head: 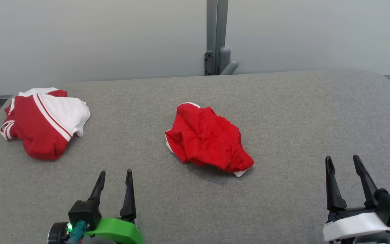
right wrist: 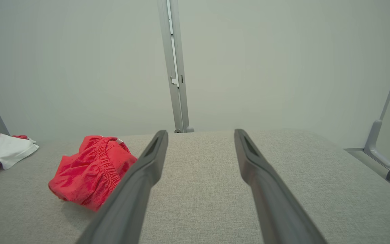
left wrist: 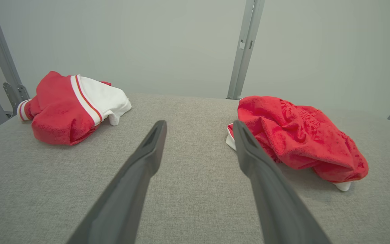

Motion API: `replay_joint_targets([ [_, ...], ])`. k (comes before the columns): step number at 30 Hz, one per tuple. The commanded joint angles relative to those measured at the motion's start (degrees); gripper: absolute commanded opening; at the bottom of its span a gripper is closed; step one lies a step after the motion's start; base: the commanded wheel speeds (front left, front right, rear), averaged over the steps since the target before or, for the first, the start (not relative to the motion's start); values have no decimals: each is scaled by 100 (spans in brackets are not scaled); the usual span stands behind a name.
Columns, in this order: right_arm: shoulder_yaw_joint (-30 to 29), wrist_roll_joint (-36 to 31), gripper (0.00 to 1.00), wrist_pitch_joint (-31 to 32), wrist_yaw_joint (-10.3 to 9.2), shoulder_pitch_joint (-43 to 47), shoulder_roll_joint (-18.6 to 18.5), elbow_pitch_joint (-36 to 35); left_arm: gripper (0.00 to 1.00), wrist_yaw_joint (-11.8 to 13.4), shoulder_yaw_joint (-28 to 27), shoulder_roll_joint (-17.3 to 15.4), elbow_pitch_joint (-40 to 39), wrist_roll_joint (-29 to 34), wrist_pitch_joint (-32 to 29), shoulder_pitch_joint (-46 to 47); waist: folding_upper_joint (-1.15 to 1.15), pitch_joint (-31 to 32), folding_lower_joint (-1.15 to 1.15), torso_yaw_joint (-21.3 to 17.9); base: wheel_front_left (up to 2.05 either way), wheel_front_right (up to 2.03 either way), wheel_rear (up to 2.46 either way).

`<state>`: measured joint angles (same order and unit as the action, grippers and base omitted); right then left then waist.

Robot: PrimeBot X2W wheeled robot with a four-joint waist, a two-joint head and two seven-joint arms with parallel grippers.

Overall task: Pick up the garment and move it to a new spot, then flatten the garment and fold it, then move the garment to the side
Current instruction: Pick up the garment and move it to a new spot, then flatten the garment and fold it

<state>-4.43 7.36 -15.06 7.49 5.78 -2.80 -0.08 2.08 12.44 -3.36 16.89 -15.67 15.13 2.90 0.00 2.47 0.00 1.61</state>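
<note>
While I wait at the near edge, my left gripper [head: 115, 171] and right gripper [head: 342, 157] both stand with jaws wide apart, holding nothing. The red garment [head: 208, 137] lies crumpled mid-table, between them and a little farther off. It looks like soft, light shorts that will sag and drape when lifted. The gathered waistband along its far-right side seems the firmest place to pinch, though the folds hide where the hems run. The grey fabric tabletop [head: 300, 112] may drag at the cloth. At the far left lies a red-and-white garment [head: 42, 125], well apart. Beyond stands a pale wall with a grey post [head: 217, 37].
</note>
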Motion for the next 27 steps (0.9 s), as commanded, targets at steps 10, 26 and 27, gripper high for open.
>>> replay_joint_targets([
  [10,150,68,100,-20,0,173,-17,153,100,-98,-327,33,-248,209,2,-498,0,76,0,-16,0,0,0],
  [26,191,69,100,-20,0,190,-17,207,100,-165,-229,44,-205,191,2,-481,0,70,0,113,0,0,0],
  [27,192,60,100,-20,0,184,-17,220,100,-164,-213,45,-206,188,2,-475,0,59,0,137,0,0,0],
])
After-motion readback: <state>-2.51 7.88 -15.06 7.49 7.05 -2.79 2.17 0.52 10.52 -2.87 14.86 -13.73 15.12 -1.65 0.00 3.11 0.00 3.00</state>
